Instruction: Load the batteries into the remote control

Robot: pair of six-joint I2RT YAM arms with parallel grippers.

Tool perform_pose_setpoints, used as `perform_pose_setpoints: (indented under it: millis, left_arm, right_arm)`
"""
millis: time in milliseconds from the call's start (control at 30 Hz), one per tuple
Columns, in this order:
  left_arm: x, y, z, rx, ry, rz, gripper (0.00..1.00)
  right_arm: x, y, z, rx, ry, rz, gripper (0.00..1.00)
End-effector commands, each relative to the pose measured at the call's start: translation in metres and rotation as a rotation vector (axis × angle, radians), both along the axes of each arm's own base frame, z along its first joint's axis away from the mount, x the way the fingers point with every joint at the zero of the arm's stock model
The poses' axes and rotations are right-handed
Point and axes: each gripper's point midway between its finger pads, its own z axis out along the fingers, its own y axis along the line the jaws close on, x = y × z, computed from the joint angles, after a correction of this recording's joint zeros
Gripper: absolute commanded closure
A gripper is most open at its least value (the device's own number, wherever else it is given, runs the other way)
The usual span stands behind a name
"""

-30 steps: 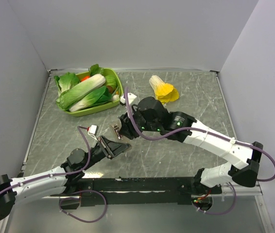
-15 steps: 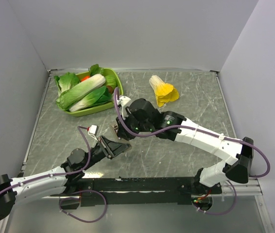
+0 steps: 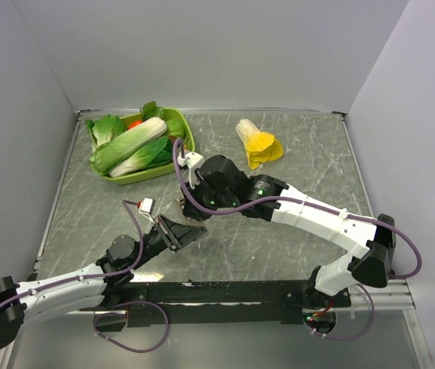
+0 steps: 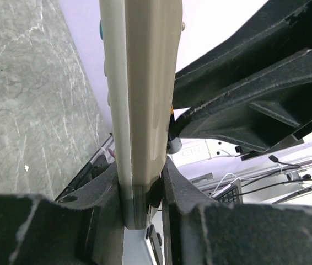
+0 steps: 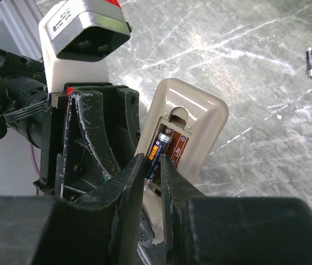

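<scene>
On the grey, white-veined tabletop [image 3: 294, 246], boxed in by plain pale grey walls [image 3: 217, 54], one small dark cylindrical battery [image 5: 310, 62] lies loose, well apart from both arms. The left gripper [image 4: 143, 190] is clamped on one end of the slim beige plastic remote control [image 4: 145, 83], holding it off the surface with its back compartment uncovered. The right gripper [image 5: 151, 172] has its fingertips pinched onto a second dark battery [image 5: 159, 150] sitting in that compartment. Toward the back stand a green tray [image 3: 189, 137] of toy greens and a yellow-and-white toy cabbage [image 3: 260, 144].
</scene>
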Motion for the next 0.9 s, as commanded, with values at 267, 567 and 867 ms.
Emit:
perform_pose_setpoints:
  millis: [267, 567, 867]
  left_arm:
    - [-0.008, 0.003, 0.028, -0.091, -0.070, -0.026, 0.99]
    - [-0.010, 0.003, 0.030, -0.091, -0.077, -0.032, 0.99]
    - [-0.014, 0.004, 0.036, -0.098, -0.092, -0.048, 0.99]
  right_arm:
    - [-0.001, 0.006, 0.034, 0.061, -0.039, 0.015, 0.61]
    - [-0.008, -0.004, 0.053, 0.090, -0.161, 0.122, 0.50]
    - [-0.032, -0.022, 0.047, 0.137, -0.484, 0.491, 0.45]
